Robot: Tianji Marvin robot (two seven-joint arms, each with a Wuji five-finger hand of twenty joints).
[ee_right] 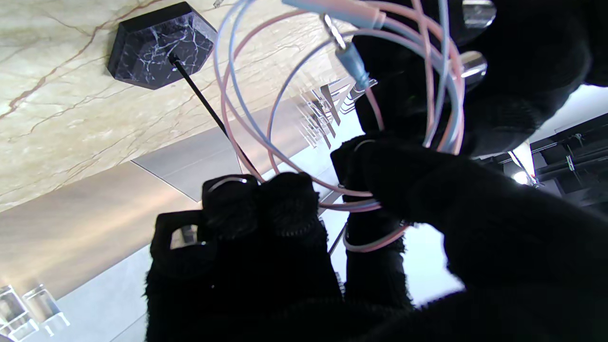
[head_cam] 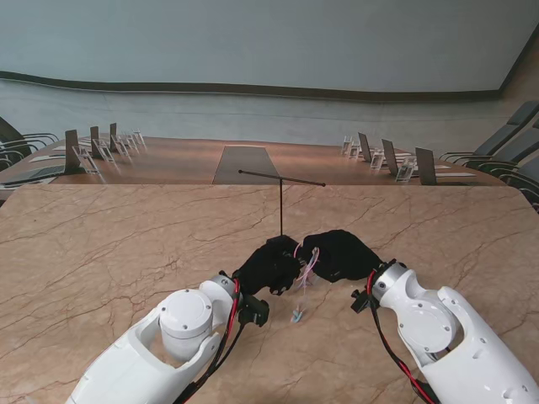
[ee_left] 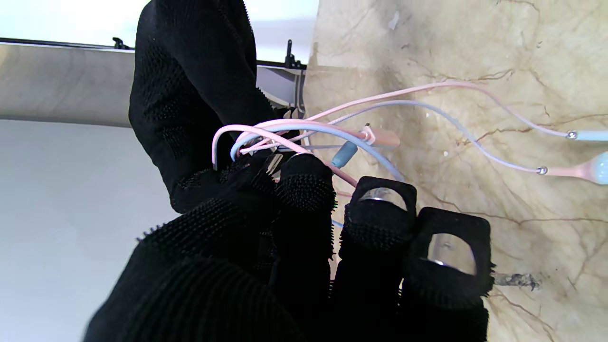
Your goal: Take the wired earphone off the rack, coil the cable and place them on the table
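Both hands, left hand and right hand, pinch the earphone cable between them; it's off the rack, loops forming, so I'd say coiling's underway, placing remains.

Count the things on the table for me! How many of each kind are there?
Earphone sets (pink and blue cable, held between both hands): 1
Racks (black T-shaped stand): 1
Robot hands in black gloves (left hand, right hand): 2
Total: 4
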